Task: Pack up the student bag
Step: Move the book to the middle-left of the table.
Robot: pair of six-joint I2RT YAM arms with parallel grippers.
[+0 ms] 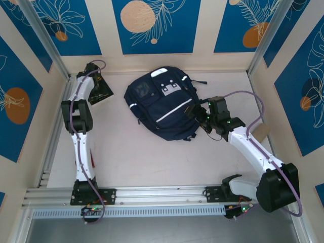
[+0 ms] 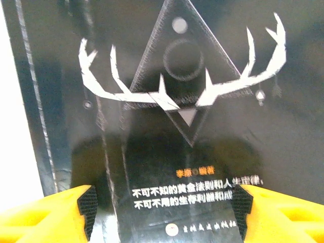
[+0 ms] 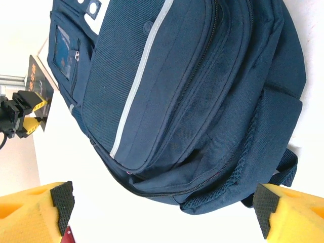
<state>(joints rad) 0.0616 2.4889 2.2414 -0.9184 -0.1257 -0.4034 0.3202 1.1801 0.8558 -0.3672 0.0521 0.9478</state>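
Note:
The student bag [image 1: 159, 104], a dark navy backpack with a white stripe, lies flat at the middle back of the table. Its side and zip lines show in the right wrist view [image 3: 192, 91], with a gap along the lower zip. My right gripper [image 1: 198, 117] [image 3: 162, 212] stands open at the bag's right side, touching nothing. A black book [image 1: 103, 90] with a white antler design [image 2: 172, 152] is tilted up at the back left. My left gripper [image 1: 97, 81] [image 2: 164, 212] faces its cover with the jaws apart. The book [image 3: 38, 83] and the left gripper [image 3: 28, 114] also appear far off.
Patterned blue and cream walls close in the table on three sides. An aluminium rail [image 1: 152, 195] runs along the near edge. A beige object [image 1: 260, 132] sits by the right wall. Bare table [image 1: 142, 162] lies in front of the bag.

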